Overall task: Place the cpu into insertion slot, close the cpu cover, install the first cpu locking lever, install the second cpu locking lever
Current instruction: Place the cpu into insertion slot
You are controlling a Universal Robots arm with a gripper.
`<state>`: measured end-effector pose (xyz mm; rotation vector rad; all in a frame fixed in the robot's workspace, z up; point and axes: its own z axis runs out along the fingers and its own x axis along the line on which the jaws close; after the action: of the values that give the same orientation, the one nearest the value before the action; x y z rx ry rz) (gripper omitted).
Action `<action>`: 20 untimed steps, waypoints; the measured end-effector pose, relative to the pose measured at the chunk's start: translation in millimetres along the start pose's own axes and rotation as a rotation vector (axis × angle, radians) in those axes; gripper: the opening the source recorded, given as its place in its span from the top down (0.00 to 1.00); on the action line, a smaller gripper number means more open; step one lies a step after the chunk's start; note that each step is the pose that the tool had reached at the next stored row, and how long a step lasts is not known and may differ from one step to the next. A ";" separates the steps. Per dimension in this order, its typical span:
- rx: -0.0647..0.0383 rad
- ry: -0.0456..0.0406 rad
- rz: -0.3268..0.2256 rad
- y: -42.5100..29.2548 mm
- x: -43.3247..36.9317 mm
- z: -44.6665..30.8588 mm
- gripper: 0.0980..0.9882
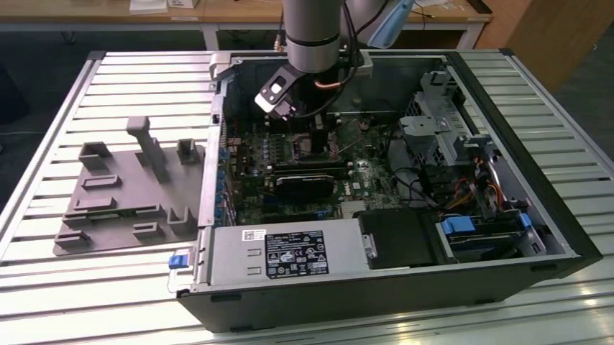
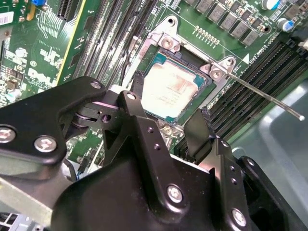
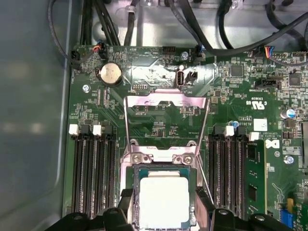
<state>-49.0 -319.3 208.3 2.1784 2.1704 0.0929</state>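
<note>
In the second wrist view the gripper (image 2: 168, 103) is seen with its jaws spread wide, one black finger (image 2: 139, 91) at each side of the cpu (image 2: 166, 91), and nothing is gripped. The cpu is laid flat in the insertion slot (image 2: 168, 43). A thin lever (image 2: 264, 95) is stuck out beside it. The cpu cover (image 3: 166, 99) is shown flipped back in the first wrist view. A white sticker (image 1: 254, 234) on the computer case (image 1: 384, 295) is shown in the exterior view.

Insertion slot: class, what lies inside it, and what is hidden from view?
The cpu lies inside the slot, pale top up. It covers the slot's floor, so nothing beneath shows. The cover is open.
</note>
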 end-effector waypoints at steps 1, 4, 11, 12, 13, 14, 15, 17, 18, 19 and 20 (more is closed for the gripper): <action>0.000 0.0000 0.000 -0.2 0.0 1.3 0.42; 0.000 -0.0002 0.000 -1.0 0.1 5.2 0.42; 0.000 -0.0023 0.000 -2.2 0.8 12.0 0.42; 0.000 -0.0034 0.000 -2.3 0.9 12.6 0.42; 0.000 -0.0046 0.000 -2.5 1.0 13.3 0.42; 0.000 -0.0059 0.000 -2.5 1.1 13.8 0.42; 0.000 -0.0066 -0.001 -2.5 1.2 14.1 0.42; 0.000 -0.0069 -0.001 -2.6 1.1 14.0 0.42; 0.000 -0.0068 -0.001 -2.6 1.1 14.1 0.42; 0.000 -0.0067 0.000 -2.6 1.1 14.1 0.42; 0.000 -0.0067 0.000 -2.6 1.2 14.1 0.42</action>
<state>-50.4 -318.1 193.9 2.1750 2.1674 0.0854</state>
